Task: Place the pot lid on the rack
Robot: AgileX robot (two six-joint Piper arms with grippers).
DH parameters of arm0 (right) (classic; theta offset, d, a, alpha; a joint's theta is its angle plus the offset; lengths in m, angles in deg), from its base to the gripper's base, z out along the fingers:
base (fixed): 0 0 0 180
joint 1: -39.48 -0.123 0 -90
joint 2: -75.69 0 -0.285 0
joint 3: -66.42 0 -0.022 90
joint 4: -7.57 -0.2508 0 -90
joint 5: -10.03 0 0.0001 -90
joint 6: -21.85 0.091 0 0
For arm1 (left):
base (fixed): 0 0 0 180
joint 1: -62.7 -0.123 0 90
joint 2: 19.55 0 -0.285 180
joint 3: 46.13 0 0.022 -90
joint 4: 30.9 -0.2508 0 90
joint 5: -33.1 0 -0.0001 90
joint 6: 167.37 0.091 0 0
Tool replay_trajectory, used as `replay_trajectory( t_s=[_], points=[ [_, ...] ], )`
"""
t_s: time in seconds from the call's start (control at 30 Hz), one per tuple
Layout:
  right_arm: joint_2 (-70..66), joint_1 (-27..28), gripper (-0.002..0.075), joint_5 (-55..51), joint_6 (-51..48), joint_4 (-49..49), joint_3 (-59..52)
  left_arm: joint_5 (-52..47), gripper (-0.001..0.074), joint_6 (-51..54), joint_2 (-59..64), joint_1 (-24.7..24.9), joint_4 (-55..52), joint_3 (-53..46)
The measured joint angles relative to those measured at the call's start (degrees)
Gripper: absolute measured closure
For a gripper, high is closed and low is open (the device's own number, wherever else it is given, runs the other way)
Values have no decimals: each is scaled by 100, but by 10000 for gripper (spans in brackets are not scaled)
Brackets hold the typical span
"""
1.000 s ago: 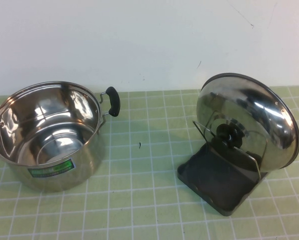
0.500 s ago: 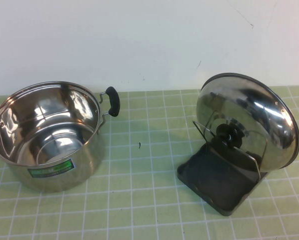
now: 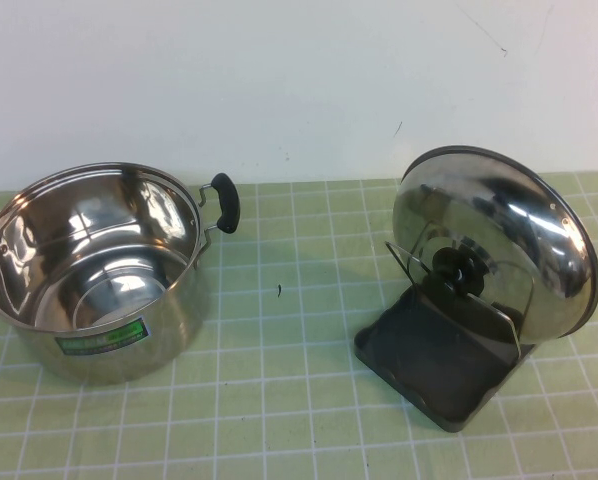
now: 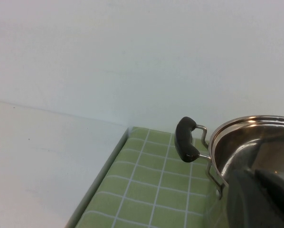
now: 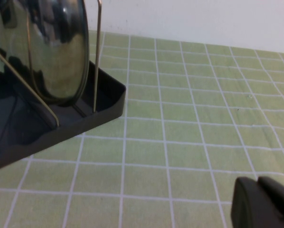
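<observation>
Your pot lid [image 3: 499, 240] stands on edge at the right of the high view, tilted back, its black knob [image 3: 457, 268] facing the lower left of the frame. It rests in the rack [image 3: 434, 360], whose dark tray sits just below it at the lower right, with the wire loops [image 3: 424, 262] rising in front of the lid's shiny face. In the right wrist view you see the lid [image 5: 47, 47] held upright between two wires, its lower rim down in the tray [image 5: 52, 128].

At the left of the high view the open steel pot [image 3: 94, 270] stands well apart from the rack, green label toward the bottom edge, one black handle [image 3: 225, 202] pointing to the frame's centre. Both sit on the green-tiled table [image 3: 289, 400].

Neither arm shows in the high view. The left gripper [image 4: 270, 190] appears only as a dark shape at the lower right of its wrist view, near the pot's rim; you cannot tell how its jaws stand. The right gripper [image 5: 263, 202] is at the lower right of its view, above bare tiles, jaws pressed together.
</observation>
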Motion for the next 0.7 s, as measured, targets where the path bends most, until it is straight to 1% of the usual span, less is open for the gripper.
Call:
replay_trajectory(
  t_s=[0.27,0.33,0.37,0.47,0.57,0.7],
  points=[
    [0,0,716,0,0,0,0,-10,736,0,0,0,14,0],
    [0,0,716,0,0,0,0,-118,737,52,0,0,203,0],
    [0,0,716,0,0,0,0,-183,737,52,0,0,371,0],
    [0,0,716,0,0,0,0,-264,736,94,-96,0,1310,0],
    [0,0,716,0,0,0,0,-328,736,415,-357,0,2289,0],
    [0,0,716,0,0,0,0,-363,736,1676,-893,0,3202,0]
  ],
)
